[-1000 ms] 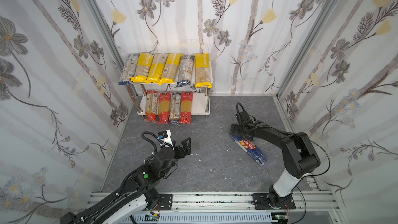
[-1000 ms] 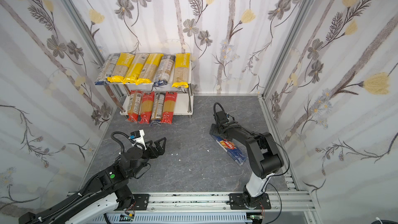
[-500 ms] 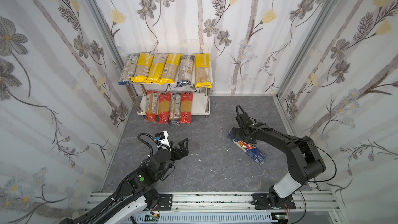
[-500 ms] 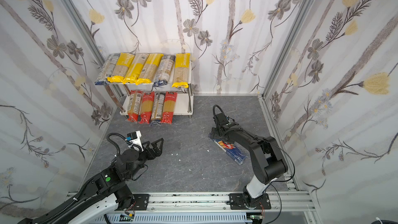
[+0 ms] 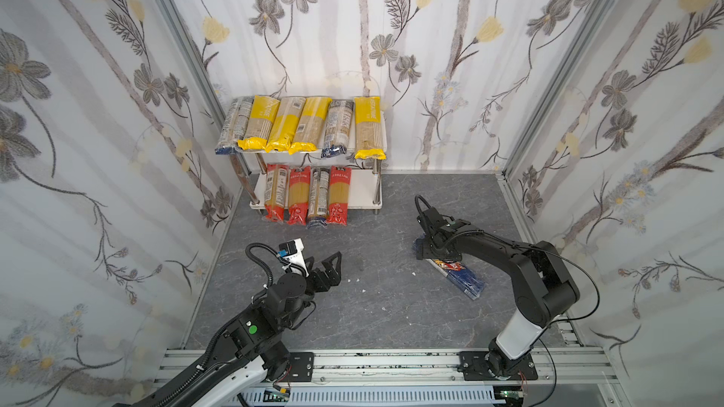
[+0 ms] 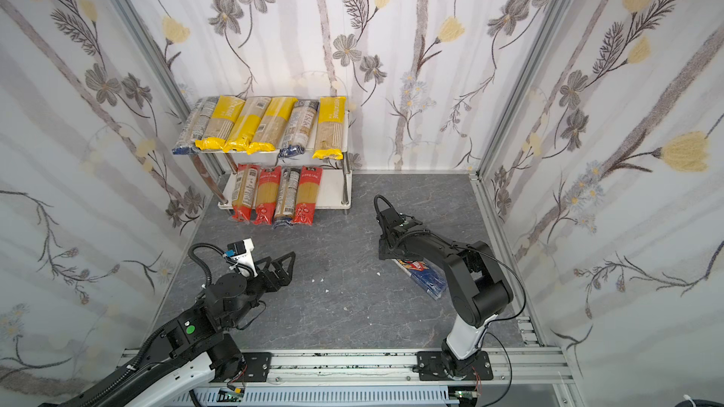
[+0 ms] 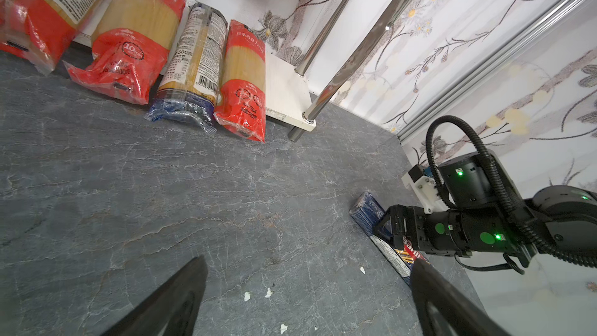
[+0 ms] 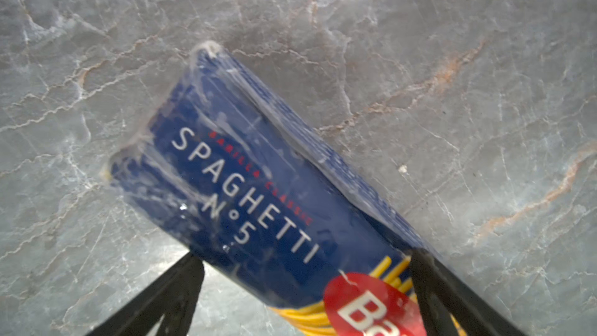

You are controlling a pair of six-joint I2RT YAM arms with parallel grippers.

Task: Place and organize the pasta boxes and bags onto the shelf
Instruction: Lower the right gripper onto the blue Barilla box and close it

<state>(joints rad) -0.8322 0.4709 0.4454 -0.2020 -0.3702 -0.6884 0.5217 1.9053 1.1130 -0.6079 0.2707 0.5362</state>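
Observation:
The shelf (image 5: 362, 189) (image 6: 333, 189) stands at the back left, seen in both top views. Six pasta bags (image 5: 301, 123) with yellow or dark-blue ends lie side by side on its top board. Several more bags (image 5: 305, 195) (image 7: 193, 59), red or dark-blue ended, lie on its lower board. A dark blue Barilla pack (image 5: 462, 277) (image 6: 429, 277) (image 8: 258, 189) lies slanted on the floor at the right. My right gripper (image 5: 429, 254) (image 8: 307, 258) is open, one finger on each side of that pack near its far end. My left gripper (image 5: 327, 264) (image 7: 310, 261) hangs open over bare floor, holding nothing.
The lower board has a bare strip (image 7: 284, 92) to the right of the red bags, beside a chrome post (image 7: 352, 63). Small white crumbs (image 5: 362, 290) dot the grey floor. Flowered walls close in three sides. A metal rail (image 5: 391, 362) runs along the front.
The right gripper has shifted slightly left over the Barilla pack's far end, staying open. The left arm has drawn back a little. The pack itself has not moved.

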